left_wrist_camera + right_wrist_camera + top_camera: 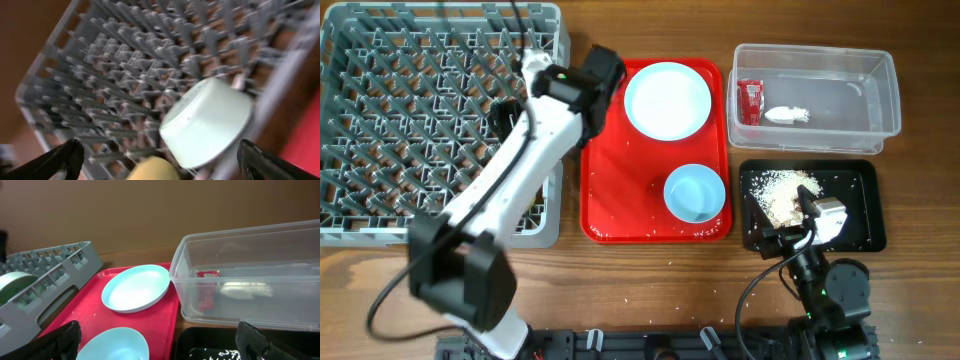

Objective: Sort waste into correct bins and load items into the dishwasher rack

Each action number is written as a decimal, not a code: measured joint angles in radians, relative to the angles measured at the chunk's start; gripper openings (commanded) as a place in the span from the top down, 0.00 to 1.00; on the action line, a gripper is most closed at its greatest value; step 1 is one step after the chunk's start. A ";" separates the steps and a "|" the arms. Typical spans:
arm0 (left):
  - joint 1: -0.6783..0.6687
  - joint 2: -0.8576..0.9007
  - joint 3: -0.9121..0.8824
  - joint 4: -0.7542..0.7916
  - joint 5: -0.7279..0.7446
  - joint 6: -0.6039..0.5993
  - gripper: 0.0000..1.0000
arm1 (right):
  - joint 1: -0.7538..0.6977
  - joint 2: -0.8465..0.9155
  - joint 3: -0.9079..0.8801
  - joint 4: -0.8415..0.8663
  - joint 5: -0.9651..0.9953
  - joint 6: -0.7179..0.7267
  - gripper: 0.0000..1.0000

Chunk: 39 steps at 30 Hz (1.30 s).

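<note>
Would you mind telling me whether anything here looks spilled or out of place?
Yes: white crumbs are scattered along the near edge of the red tray and onto the table, outside the black tray that holds the rest. The mint-green bowl lies tilted in the rack.

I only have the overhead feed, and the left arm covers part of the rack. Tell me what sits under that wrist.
Observer: The left wrist view shows the mint-green bowl tilted on its side among the pegs of the dishwasher rack, near the rack's wall.
Operator: Report that gripper's state.
Observer: The left gripper is open, its fingers spread wide with nothing clamped. The yellow cup shows low between them, too blurred to tell how it rests.
Operator: Now the other one.
Observer: The right gripper is open too, with nothing between its fingers.
</note>
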 measured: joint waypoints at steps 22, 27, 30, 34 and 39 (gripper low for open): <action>-0.253 0.315 -0.055 0.266 1.069 0.290 0.96 | 0.000 0.000 0.000 0.000 0.000 0.000 0.00; -0.246 0.311 -0.056 0.227 1.065 0.285 0.96 | 0.000 0.000 0.000 0.000 0.000 0.000 0.00; -0.218 0.260 -0.057 0.200 1.026 0.281 0.96 | 0.000 0.000 0.000 0.000 0.000 0.000 0.00; -0.204 0.105 -0.048 -0.052 0.688 0.207 0.96 | 0.000 0.000 0.000 0.000 0.000 0.000 0.00; -0.152 -0.138 -0.022 -0.359 -0.092 -0.002 0.96 | 0.000 0.000 0.000 0.000 0.000 0.000 0.00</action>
